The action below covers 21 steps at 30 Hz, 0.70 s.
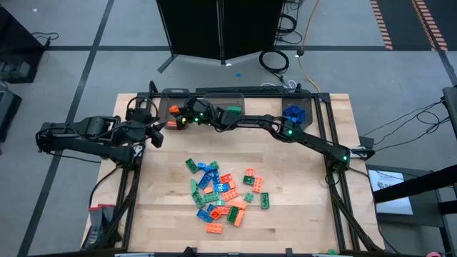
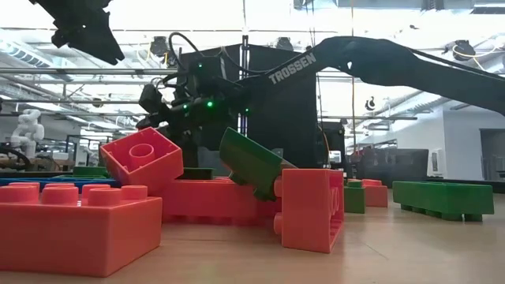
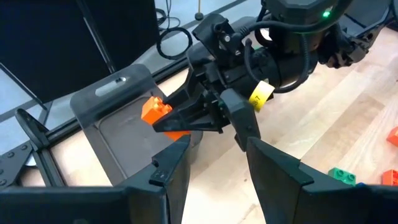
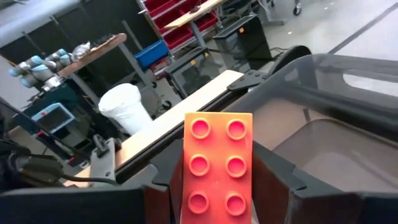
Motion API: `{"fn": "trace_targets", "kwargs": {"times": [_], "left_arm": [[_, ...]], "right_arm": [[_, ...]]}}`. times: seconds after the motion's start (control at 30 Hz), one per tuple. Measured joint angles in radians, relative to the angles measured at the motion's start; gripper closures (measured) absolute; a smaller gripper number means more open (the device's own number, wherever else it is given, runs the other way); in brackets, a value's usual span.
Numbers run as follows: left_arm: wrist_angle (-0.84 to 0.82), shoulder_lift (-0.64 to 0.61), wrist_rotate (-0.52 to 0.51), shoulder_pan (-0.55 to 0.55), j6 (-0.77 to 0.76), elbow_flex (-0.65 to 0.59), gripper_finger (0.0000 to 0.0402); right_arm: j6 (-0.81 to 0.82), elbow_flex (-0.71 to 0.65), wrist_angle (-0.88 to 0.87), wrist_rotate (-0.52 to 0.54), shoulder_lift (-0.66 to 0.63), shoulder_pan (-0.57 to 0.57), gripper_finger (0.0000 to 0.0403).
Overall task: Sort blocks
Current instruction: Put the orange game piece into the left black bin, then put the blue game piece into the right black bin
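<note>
Orange, green and blue blocks [image 1: 221,193] lie in a loose pile on the middle of the table and fill the low view's foreground [image 2: 79,217]. My right gripper [image 1: 176,121] reaches across to the far-left grey bin [image 1: 175,108] and is shut on an orange block [image 4: 217,165], which hangs over that bin [image 3: 118,134]. My left gripper [image 3: 217,180] is open and hovers at the table's left edge [image 1: 152,135], just beside the bin, touching nothing. My right gripper pinches the orange block between its two fingers, which lie on the block's two long sides [image 4: 249,168] with the studded face toward the wrist camera. In the left wrist view the block [image 3: 155,111] is lifted clear above the bin's floor, at the fingertips [image 3: 186,121].
Two more grey bins stand along the far edge: the middle one [image 1: 230,111] holds green, the right one [image 1: 294,113] holds blue. Black frame rails [image 1: 325,128] run along the table's sides. Bare wood lies between the pile and the bins.
</note>
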Motion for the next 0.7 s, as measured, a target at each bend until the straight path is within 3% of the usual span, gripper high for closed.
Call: {"fn": "trace_targets", "kwargs": {"times": [0.1,0.33,0.53,0.7], "left_arm": [[0.000,0.000,0.000,0.000,0.000,0.000,0.0241],[0.000,0.000,0.000,0.000,0.000,0.000,0.0241],[0.000,0.000,0.000,0.000,-0.001,0.000,0.0241],[0.000,0.000,0.000,0.000,-0.001,0.000,0.0241]], "right_arm": [[0.029,0.026,-0.056,0.001,0.000,0.000,0.0276],[0.027,0.038,-0.065,-0.001,-0.002,-0.009,0.0185],[0.026,0.038,-0.033,-0.022,-0.002,-0.008,0.0184],[-0.071,0.037,0.016,-0.175,-0.041,-0.006,0.0196]]}}
